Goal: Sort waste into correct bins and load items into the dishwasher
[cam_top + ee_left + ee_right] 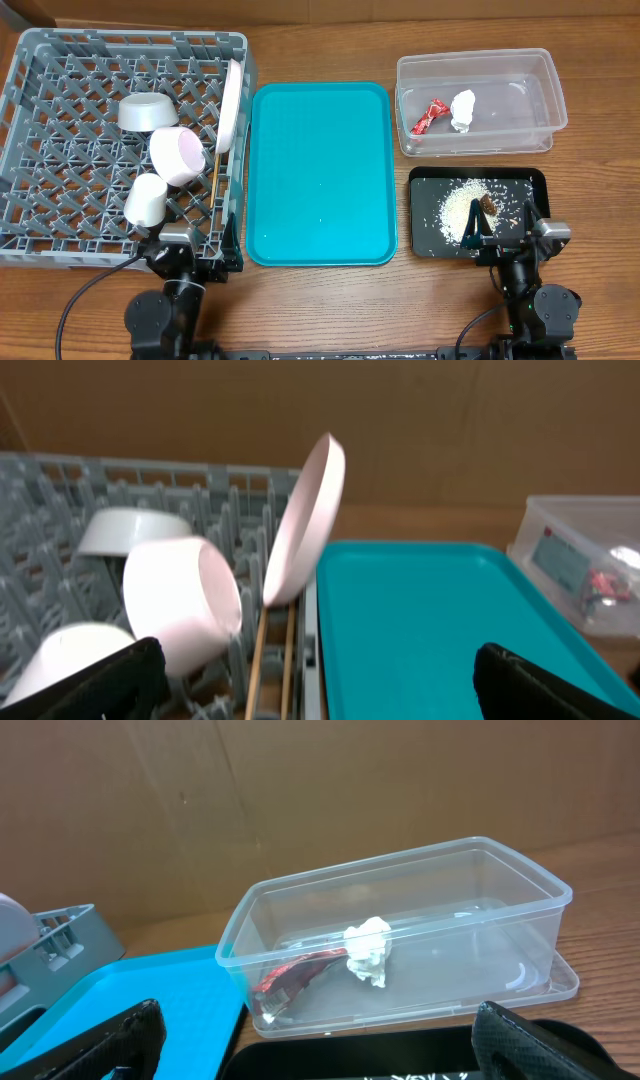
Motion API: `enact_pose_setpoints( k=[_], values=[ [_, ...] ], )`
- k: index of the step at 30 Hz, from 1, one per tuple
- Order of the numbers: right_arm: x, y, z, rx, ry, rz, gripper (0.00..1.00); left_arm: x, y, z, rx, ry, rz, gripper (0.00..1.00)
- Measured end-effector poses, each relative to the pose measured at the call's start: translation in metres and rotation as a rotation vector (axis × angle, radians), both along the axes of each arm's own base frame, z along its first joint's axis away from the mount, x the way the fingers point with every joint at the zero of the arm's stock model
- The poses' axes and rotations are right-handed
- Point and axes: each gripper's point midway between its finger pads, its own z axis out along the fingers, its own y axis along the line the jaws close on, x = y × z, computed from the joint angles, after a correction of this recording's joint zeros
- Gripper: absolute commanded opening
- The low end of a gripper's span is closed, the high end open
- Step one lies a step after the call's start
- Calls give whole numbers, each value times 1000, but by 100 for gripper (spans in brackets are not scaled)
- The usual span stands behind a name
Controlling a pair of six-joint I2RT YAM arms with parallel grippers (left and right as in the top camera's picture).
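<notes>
Now | my left gripper [190, 243] and right gripper [503, 235] are hanging spread, empty | plate [233, 105] is leaning in dishwasher [130, 38], upper left | I'm judging sorting finished: any retreat should be clearing its wall.

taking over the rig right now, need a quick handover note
Left gripper: jaws open, empty, at the rack's near edge.
Right gripper: jaws open, empty, at the black tray's near edge.
Rack: holds the plate on edge, the grey bowl, pink bowl, cup and chopsticks.
Tub: wrapper and paper wad inside.
Black tray: rice and brown lump on it.
Done: waste sorted, dishes loaded.
Left: nothing that shows.
</notes>
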Motion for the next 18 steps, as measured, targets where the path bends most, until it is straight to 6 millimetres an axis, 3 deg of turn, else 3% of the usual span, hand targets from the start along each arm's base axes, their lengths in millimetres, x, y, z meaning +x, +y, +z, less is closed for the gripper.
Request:
enact_pose_setpoints(
  k=[9, 18],
  values=[
    [0, 0, 0, 0, 0, 0, 100, 9, 2, 20, 20, -251, 9, 100],
    [0, 0, 0, 0, 0, 0, 100, 14, 3, -15, 13, -153, 9, 100]
  ],
)
